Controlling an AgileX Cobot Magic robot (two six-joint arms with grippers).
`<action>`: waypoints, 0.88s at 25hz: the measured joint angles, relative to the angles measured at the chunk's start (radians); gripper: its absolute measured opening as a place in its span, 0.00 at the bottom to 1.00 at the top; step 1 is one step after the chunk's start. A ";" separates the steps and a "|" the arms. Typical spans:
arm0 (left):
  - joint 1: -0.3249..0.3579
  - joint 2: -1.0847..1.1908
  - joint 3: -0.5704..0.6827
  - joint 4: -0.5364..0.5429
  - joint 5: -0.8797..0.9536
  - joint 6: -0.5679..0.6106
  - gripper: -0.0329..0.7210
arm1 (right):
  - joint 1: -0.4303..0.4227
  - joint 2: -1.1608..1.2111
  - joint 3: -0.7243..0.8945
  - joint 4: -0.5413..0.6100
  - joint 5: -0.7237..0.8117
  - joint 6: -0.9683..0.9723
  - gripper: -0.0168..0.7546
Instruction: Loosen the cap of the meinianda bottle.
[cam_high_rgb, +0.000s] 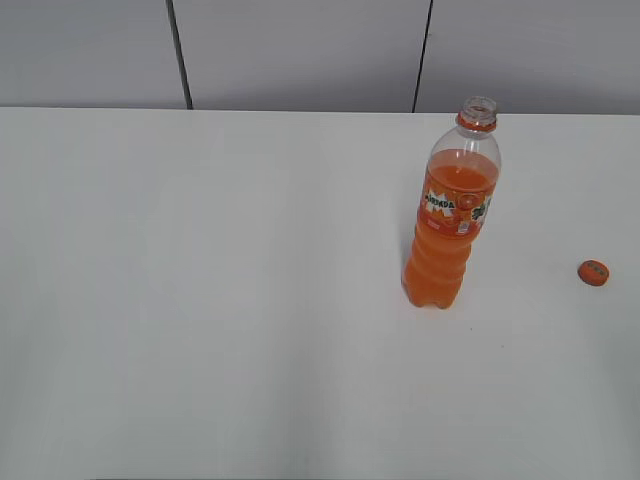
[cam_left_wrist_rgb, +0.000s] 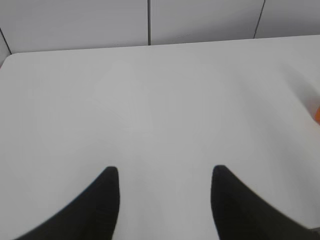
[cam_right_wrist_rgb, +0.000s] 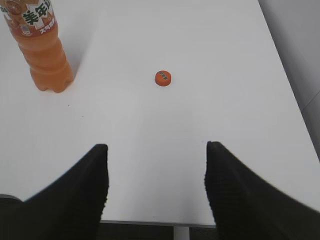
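Note:
The meinianda bottle (cam_high_rgb: 448, 222) stands upright on the white table, right of centre, with orange drink and an orange-and-green label. Its mouth is open, with only an orange ring on the neck. The orange cap (cam_high_rgb: 593, 272) lies flat on the table to the bottle's right. In the right wrist view the bottle (cam_right_wrist_rgb: 42, 55) is at the top left and the cap (cam_right_wrist_rgb: 163, 78) lies ahead of my right gripper (cam_right_wrist_rgb: 156, 150), which is open and empty. My left gripper (cam_left_wrist_rgb: 164, 172) is open and empty over bare table. Neither gripper shows in the exterior view.
The white table (cam_high_rgb: 200, 300) ends at a grey panelled wall (cam_high_rgb: 300, 50) at the back. Its near edge (cam_right_wrist_rgb: 150, 222) and right edge (cam_right_wrist_rgb: 290, 90) show in the right wrist view. An orange blur (cam_left_wrist_rgb: 317, 114) sits at the right edge of the left wrist view.

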 joint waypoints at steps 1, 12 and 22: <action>0.000 0.000 0.000 0.000 0.000 0.000 0.54 | 0.000 0.000 0.000 0.000 -0.001 0.001 0.62; 0.000 0.000 0.000 0.003 0.000 0.000 0.54 | 0.070 0.000 0.000 -0.005 -0.001 0.002 0.62; 0.000 0.000 0.000 0.005 0.000 0.000 0.54 | 0.071 0.000 0.000 -0.008 -0.001 0.004 0.62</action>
